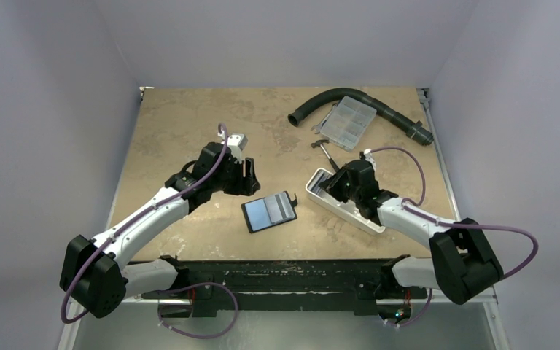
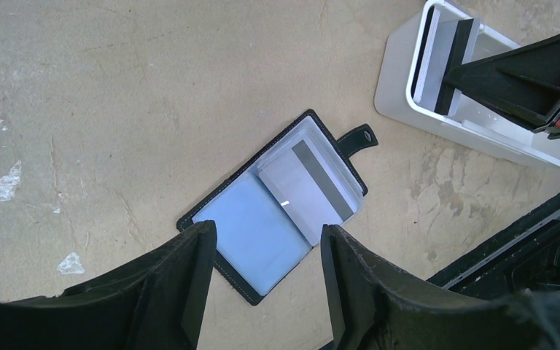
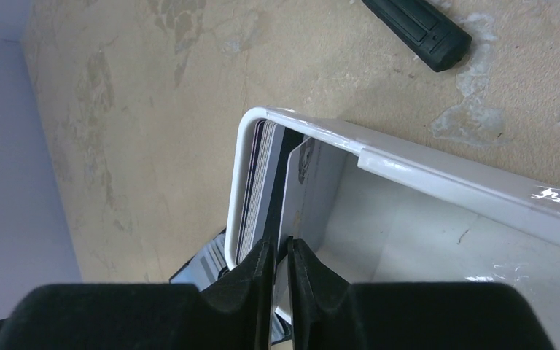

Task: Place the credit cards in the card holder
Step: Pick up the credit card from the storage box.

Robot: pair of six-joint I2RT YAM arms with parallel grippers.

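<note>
the right gripper [image 3: 281, 266] has its jaws drawn almost together, pinching the top edge of a pale card [image 3: 302, 182] that stands on edge inside the white tray [image 3: 437, 171]. just left of it, a stack of cards [image 3: 254, 182] leans against the tray's end wall, touching or nearly touching the pinched one.

the left gripper [image 2: 266, 240] hangs with its jaws wide apart and nothing between them, above the near end of the card holder [image 2: 248, 219]. the holder lies open and flat on the table [image 1: 189, 124], near the middle and to the left of the tray. its pale blue-grey inside faces up and its snap tab [image 2: 357, 138] points toward the tray. a striped card [image 2: 313, 189] already sits on its right leaf.

the card looks thin, light, stiff and slick, so a grip on the bare edge is probably the only one available while it stands upright. it could pivot or slide between the pads if it is carried fast. pulling it straight up should keep its neighbours from dragging along with it.

the holder looks soft and light, and likely to skid or fold when a card is pushed in. pinning its near leaf or black border would likely steady it better than touching the pockets.
</note>
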